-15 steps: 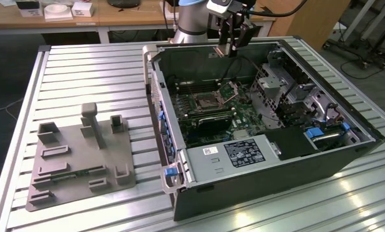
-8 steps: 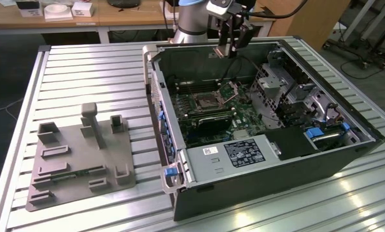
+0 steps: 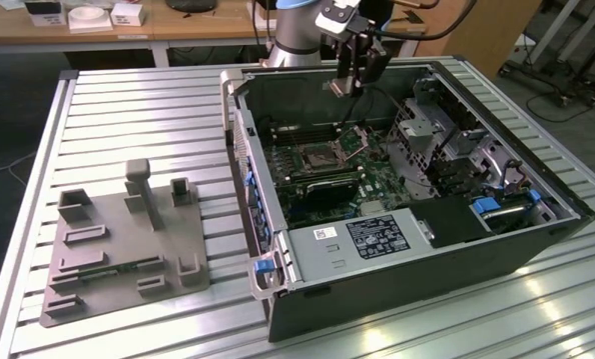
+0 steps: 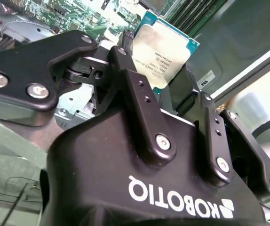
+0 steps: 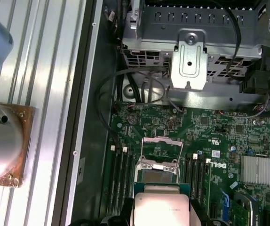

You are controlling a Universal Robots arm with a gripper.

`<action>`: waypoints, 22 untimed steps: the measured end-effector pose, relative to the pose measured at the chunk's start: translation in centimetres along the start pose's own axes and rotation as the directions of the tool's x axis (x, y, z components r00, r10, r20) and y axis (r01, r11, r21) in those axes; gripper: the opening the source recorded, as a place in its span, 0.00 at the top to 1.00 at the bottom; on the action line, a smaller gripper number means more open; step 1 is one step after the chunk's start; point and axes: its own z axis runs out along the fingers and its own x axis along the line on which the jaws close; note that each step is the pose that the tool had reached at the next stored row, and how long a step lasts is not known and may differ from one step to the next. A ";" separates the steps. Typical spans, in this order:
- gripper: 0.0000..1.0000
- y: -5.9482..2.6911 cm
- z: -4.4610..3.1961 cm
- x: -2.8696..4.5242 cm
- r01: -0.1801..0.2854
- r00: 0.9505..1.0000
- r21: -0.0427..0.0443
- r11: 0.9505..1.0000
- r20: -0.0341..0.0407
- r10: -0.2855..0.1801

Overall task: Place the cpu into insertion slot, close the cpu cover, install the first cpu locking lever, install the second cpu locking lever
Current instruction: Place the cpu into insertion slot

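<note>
My gripper hangs above the open computer case, over its far end, and is shut on the cpu. The cpu is a flat square chip with a silvery face and a green edge, pinched by its sides between the black fingers. In the first wrist view the cpu sits in front of the insertion slot and hides part of it. The slot lies on the green board well below the gripper. The cpu cover, a thin silvery frame, stands swung open beside the slot, as the exterior view also shows.
A grey drive cage stands in the case toward the exterior view's right. A labelled grey box fills the near end. Memory slots flank the socket. A grey fixture plate lies on the slatted table.
</note>
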 end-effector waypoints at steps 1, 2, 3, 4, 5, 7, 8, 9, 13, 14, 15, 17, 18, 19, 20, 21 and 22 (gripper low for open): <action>0.46 -0.01 0.12 0.00 -0.011 1.000 0.000 1.000 0.001 0.011; 0.46 -0.03 0.28 0.01 -0.023 1.000 0.000 1.000 0.003 0.023; 0.46 -0.05 0.46 0.03 -0.034 0.999 0.000 0.999 0.005 0.034; 0.46 -0.08 0.64 0.05 -0.042 0.999 -0.001 0.999 0.007 0.042; 0.46 -0.11 0.83 0.05 -0.048 0.999 -0.001 0.999 0.009 0.048; 0.46 -0.22 1.11 0.06 -0.055 0.998 0.003 0.998 0.012 0.055; 0.46 -0.31 1.23 0.07 -0.056 0.998 0.006 0.998 0.012 0.056; 0.46 -0.39 1.32 0.08 -0.058 0.998 0.008 0.998 0.013 0.058; 0.46 -0.57 1.65 0.09 -0.062 0.998 0.019 0.998 0.013 0.062; 0.46 -0.59 1.72 0.10 -0.063 0.998 0.021 0.998 0.013 0.063; 0.46 -0.61 1.80 0.10 -0.063 0.998 0.023 0.998 0.013 0.063; 0.46 -0.64 1.97 0.09 -0.064 0.998 0.026 0.998 0.013 0.064; 0.46 -0.66 2.08 0.09 -0.064 0.998 0.028 0.998 0.013 0.064; 0.46 -0.68 2.23 0.09 -0.065 0.998 0.029 0.998 0.013 0.064; 0.46 -0.70 2.41 0.09 -0.065 0.998 0.029 0.997 0.013 0.065; 0.46 -0.71 2.60 0.09 -0.067 0.998 0.029 0.997 0.013 0.067; 0.46 -0.73 2.78 0.10 -0.070 0.997 0.029 0.997 0.013 0.070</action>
